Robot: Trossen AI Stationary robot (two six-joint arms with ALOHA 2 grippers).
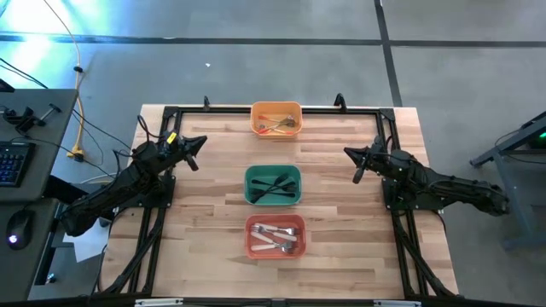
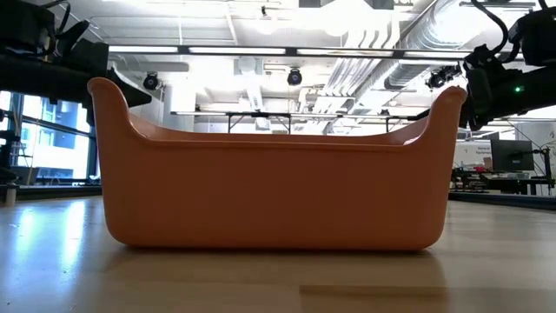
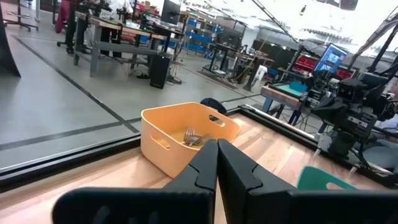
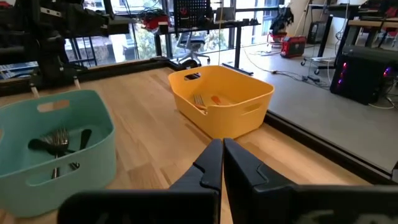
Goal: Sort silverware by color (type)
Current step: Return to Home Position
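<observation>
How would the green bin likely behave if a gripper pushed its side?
Probably it slides rather than tips: the green bin is low and wide, flat on the smooth wooden table. It looks like thin plastic, so likely light; the loose black forks inside may shift.

Down the middle of the surface (image 1: 205,183) three bins stand in a row, far bin (image 1: 254,119), middle bin (image 1: 249,186), near bin (image 1: 250,237), each holding forks (image 1: 275,188), with the left pincer (image 1: 199,150) and right pincer (image 1: 354,162) flanking the row.
</observation>
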